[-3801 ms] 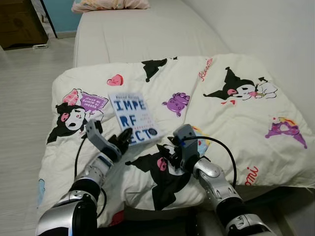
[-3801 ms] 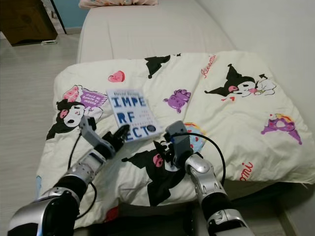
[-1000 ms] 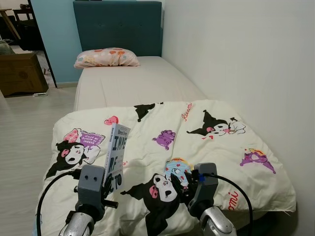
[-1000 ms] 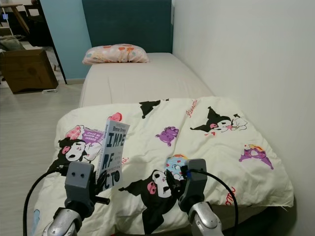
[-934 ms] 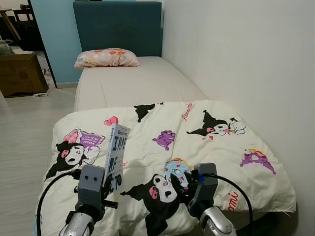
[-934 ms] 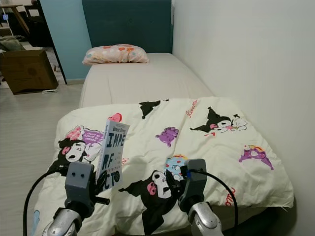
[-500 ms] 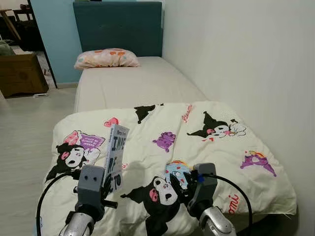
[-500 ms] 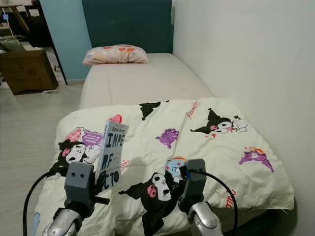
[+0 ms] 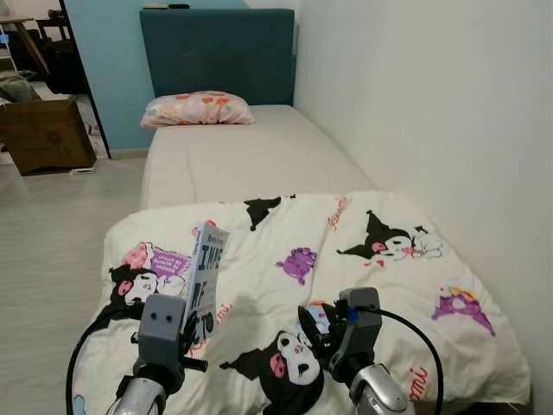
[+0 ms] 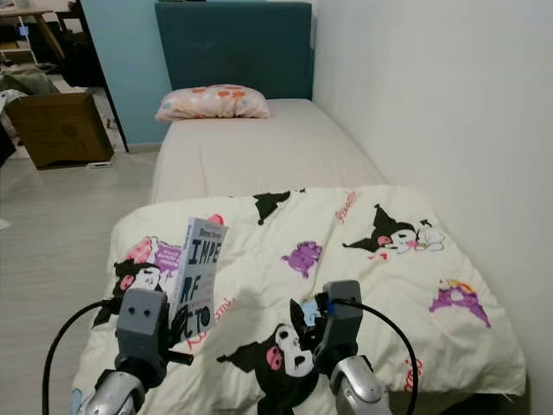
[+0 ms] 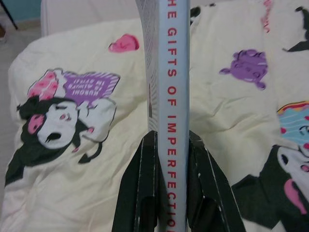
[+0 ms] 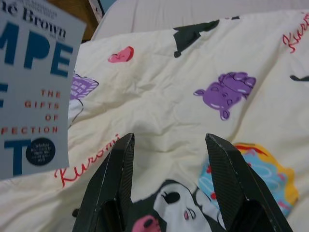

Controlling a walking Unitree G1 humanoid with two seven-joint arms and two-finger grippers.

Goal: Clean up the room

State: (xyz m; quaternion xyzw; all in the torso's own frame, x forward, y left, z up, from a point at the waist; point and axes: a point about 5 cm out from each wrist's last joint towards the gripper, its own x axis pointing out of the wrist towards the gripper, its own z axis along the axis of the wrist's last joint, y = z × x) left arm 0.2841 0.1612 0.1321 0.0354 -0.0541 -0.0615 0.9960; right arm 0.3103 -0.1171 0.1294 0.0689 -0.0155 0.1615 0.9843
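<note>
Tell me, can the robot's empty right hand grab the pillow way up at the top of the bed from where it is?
Probably not. The pillow lies at the far end by the headboard, and the open right gripper hovers over the near end of the cartoon blanket, with the bare mattress between them.

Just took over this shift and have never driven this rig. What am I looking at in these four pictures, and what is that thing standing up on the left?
The two wide pictures come from the robot's head camera, looking down over a bed covered by a cartoon-print duvet, with a pillow at the far end. The silver arms at the bottom are the robot's own.

The two close pictures come from the wrist cameras, each looking along that arm's two black fingers.

The left gripper is shut on a book, held upright by its spine above the duvet. The right gripper is open above the duvet, holding nothing.
</note>
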